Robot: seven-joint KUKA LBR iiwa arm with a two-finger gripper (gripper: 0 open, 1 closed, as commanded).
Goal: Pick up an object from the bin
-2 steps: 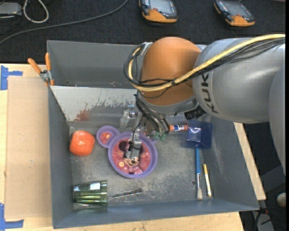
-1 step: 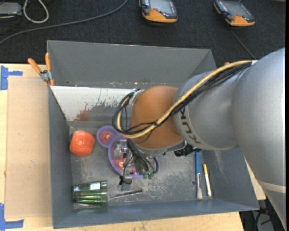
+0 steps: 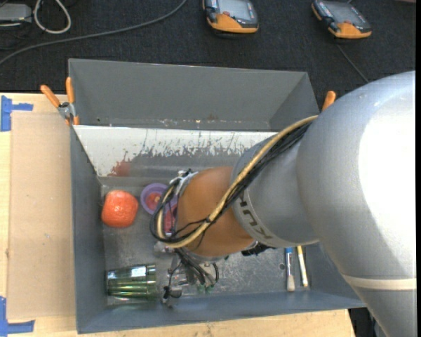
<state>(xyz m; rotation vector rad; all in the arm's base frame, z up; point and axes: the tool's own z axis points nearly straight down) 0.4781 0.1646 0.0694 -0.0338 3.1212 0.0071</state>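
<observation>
- Nearest my camera: the arm's broad silver-grey link [image 3: 365, 188], which enters from the right and covers the right half of the bin. Its orange wrist cover [image 3: 210, 213] and black-and-yellow cables [image 3: 252, 167] hang over the middle.
- The gripper [image 3: 177, 281] is low over the floor of the grey metal bin [image 3: 189, 104], close to the near wall. I cannot tell whether it is released or clenched.
- Closest thing: a dark green translucent cylinder [image 3: 131, 283], lying on its side in the near-left corner, just beside the gripper.
- Farther off: an orange rounded ball [image 3: 119, 209] at the left, a small purple disc [image 3: 153, 197] beside it, and a slim silver-and-blue stick [image 3: 295, 267] at the near right.
- Progress, as I judge it: no pick made yet. Everything I see rests on the floor, so the grasp and the lift remain.
</observation>
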